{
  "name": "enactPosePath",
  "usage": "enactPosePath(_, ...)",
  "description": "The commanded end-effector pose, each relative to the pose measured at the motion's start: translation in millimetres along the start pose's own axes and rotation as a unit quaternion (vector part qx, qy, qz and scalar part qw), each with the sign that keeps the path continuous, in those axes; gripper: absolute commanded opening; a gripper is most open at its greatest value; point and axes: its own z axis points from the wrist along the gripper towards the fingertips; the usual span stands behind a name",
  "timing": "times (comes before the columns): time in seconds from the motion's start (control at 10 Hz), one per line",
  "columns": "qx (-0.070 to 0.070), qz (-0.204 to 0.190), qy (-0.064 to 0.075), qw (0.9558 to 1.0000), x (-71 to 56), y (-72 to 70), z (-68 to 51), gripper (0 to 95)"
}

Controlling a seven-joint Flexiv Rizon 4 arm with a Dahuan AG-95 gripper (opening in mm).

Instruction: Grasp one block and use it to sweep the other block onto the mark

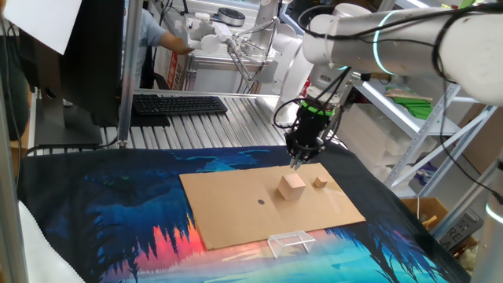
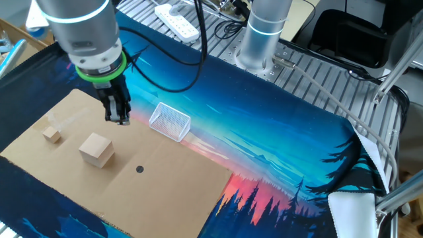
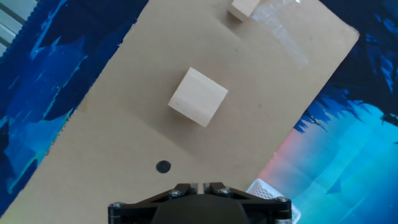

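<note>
Above the cardboard sheet (image 2: 165,175), the tool (image 2: 119,119) hangs nearly closed, empty.

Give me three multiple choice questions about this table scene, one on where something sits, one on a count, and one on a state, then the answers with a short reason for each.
1. Where does the dark mark lie?
A. on the cardboard sheet
B. on the blue cloth
C. on top of the larger cube

2. How many wooden blocks are on the sheet?
A. one
B. two
C. three

3. What is the gripper holding?
A. the small block
B. the larger cube
C. nothing

Answers: 1 A, the dot sits on bare cardboard near the larger cube. 2 B, only the larger cube and the small block show. 3 C, both blocks rest on the sheet apart from the gripper, which hangs above the sheet.
</note>
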Motion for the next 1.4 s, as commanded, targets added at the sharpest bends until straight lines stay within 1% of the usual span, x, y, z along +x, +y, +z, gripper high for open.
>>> enactPosePath(0.1,-0.002,0.000,0.005,1.0000,-1.0,2.0,0.0,19.0)
enactPosePath(0.4,-0.002,0.001,0.005,1.0000,-1.0,2.0,0.0,19.0)
enactPosePath(0.5,-0.005,0.015,-0.001,0.9999,-1.0,1.6,0.5,19.0)
enactPosePath(0.6,-0.010,0.034,-0.012,0.9993,-4.3,2.4,1.5,19.0)
enactPosePath(0.7,-0.017,0.056,-0.014,0.9982,-11.5,4.3,4.8,19.0)
enactPosePath(0.8,-0.020,0.070,-0.020,0.9971,-21.0,6.3,9.2,19.0)
enactPosePath(0.9,-0.018,0.072,-0.028,0.9968,-27.6,7.4,11.8,19.0)
enactPosePath(1.0,-0.010,0.079,-0.045,0.9958,-43.7,8.0,16.6,19.0)
enactPosePath(1.1,-0.009,0.093,-0.046,0.9946,-57.8,6.2,17.9,19.0)
enactPosePath(1.3,-0.010,0.108,-0.045,0.9931,-86.6,3.1,19.0,19.0)
enactPosePath(1.4,-0.012,0.120,-0.046,0.9917,-106.0,1.2,20.8,19.0)
